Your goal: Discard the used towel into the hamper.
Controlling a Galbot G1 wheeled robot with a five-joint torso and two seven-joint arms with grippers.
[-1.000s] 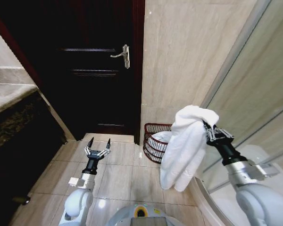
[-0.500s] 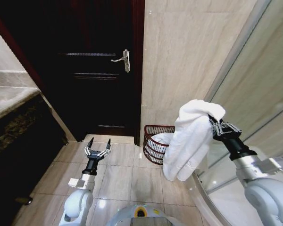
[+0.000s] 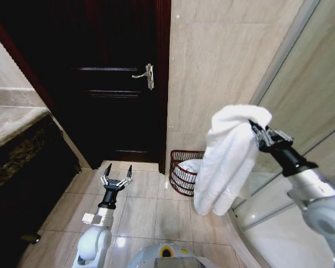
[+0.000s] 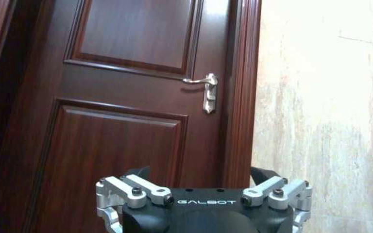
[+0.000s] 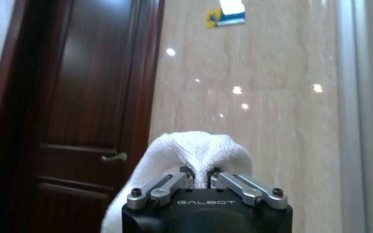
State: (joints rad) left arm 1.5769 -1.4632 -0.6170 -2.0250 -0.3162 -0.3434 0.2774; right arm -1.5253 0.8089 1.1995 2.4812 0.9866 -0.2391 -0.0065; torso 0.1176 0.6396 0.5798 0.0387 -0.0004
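The right gripper [image 3: 255,132], clenched on the white towel [image 3: 226,159], is lifting it higher over the last second, above and right of the hamper [image 3: 185,171] on the floor. The left gripper [image 3: 116,174] is waiting low, fingers spread. The drop is not yet lined up.
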